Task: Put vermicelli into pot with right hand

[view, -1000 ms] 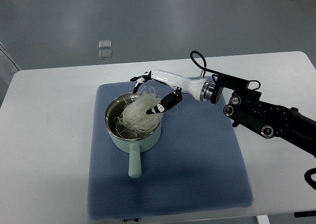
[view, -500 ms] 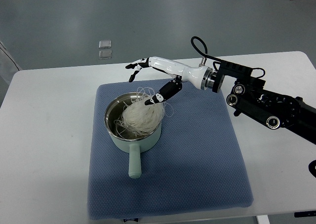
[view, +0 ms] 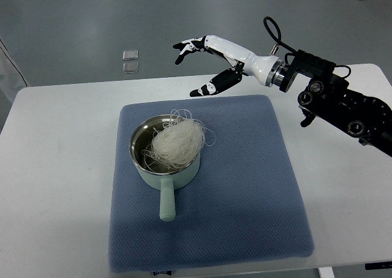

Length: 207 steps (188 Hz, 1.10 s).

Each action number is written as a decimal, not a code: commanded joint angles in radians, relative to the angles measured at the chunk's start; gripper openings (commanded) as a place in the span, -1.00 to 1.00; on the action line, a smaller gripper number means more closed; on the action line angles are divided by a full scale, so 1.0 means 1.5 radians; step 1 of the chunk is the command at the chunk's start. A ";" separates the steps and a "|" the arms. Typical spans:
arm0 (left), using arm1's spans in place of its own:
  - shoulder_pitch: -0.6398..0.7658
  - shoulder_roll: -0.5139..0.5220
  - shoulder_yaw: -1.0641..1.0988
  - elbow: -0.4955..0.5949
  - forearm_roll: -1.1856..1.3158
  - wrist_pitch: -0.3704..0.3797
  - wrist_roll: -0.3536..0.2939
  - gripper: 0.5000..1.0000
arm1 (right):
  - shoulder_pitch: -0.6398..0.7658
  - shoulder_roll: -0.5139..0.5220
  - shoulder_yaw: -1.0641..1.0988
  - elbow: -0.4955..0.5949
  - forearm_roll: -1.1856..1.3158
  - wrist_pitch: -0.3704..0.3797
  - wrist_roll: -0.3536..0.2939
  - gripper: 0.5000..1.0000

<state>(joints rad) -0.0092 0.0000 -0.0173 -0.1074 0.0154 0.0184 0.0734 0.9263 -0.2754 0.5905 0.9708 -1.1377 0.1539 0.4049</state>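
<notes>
Seen from above: a white table (view: 55, 168), a blue quilted mat (view: 245, 186) spread across the middle of the frame. On the mat's left half, a pale green pot (view: 165, 161) with steel inner wall, handle pointing toward the bottom edge. Heaped inside the pot, a white tangle of vermicelli (view: 176, 142), mounded above the rim, a few loose loops spilling over the upper right edge of the rim.

Upper centre of the frame: the right hand (view: 205, 67), white shell with black fingertips, reaching in from the right edge on a black arm. Fingers (view: 184, 46) spread wide and empty, pointing left; thumb set apart lower down, angled toward the lower left. No strand between fingers and thumb. Vermicelli well apart from the hand, below and slightly left of it in the picture, nothing touching. Hand poised over the far edge of the table, above the mat's upper border rather than over the pot.

Upper left, on the grey floor beyond the table: two small square floor plates (view: 130, 60), one above the other.
</notes>
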 commanded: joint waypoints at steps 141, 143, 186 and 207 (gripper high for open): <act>0.001 0.000 -0.002 0.000 0.000 0.000 0.000 1.00 | -0.089 0.041 0.094 -0.197 0.630 -0.112 -0.003 0.60; 0.001 0.000 -0.002 0.000 0.000 0.000 0.000 1.00 | -0.089 0.041 0.094 -0.199 0.633 -0.112 -0.003 0.60; 0.001 0.000 -0.002 0.000 0.000 0.000 0.000 1.00 | -0.093 0.074 0.096 -0.231 0.659 -0.133 0.002 0.66; 0.001 0.000 -0.002 0.000 0.000 0.000 0.000 1.00 | -0.093 0.085 0.096 -0.237 0.659 -0.152 0.004 0.66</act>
<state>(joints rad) -0.0076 0.0000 -0.0200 -0.1073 0.0154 0.0184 0.0731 0.7875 -0.1631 0.7346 0.6246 -0.1496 -0.0496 0.4069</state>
